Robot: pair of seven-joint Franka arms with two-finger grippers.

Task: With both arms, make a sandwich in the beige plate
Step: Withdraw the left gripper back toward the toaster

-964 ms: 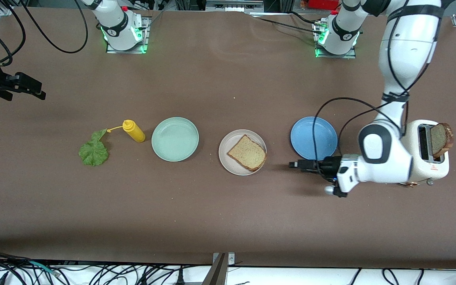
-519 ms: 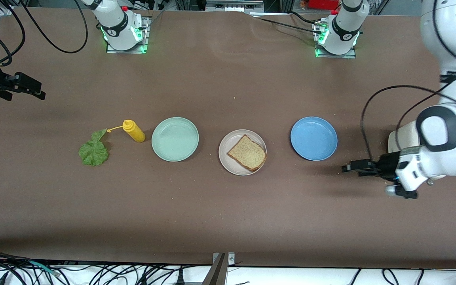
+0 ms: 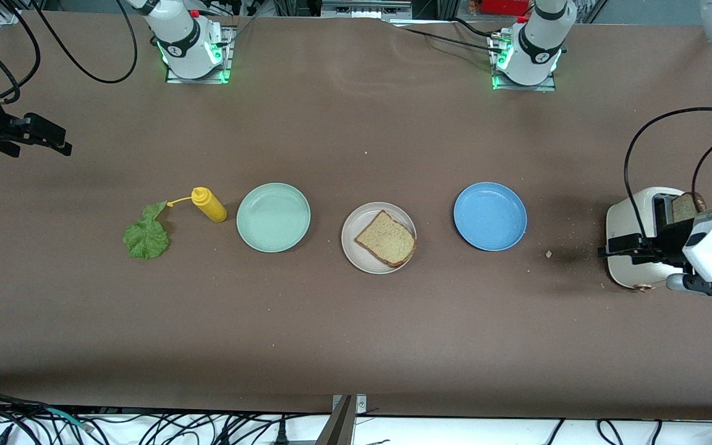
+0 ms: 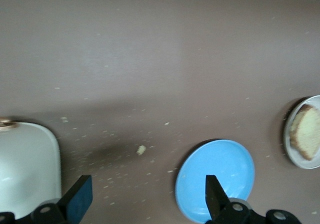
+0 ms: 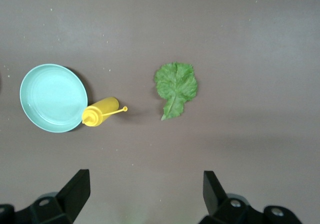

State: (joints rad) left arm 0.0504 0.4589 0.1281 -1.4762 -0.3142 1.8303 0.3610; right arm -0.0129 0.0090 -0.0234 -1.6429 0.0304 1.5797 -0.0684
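Tabletop: brown surface carrying a row of three plates along its middle, with both arm bases at the edge farthest from the front camera.
Left arm: over the last second it has swung away from the blue plate to the tabletop's left-arm end; the left gripper now hangs over the white toaster, fingers spread and empty.
What that means: the move looks like a reach for the second slice, so the sandwich appears barely begun.
Right arm: waiting at the tabletop's right-arm end; the right gripper is spread apart and holds nothing, and its wrist view looks down on the lettuce.
Beige plate: middle of the row, between the mint-green plate and the blue one, carrying one bread slice.
Toaster slice: standing upright in the slot, not yet taken.
Lettuce leaf: flat on the tabletop beside the yellow squeeze bottle, untouched.
Writing: none readable on any item.
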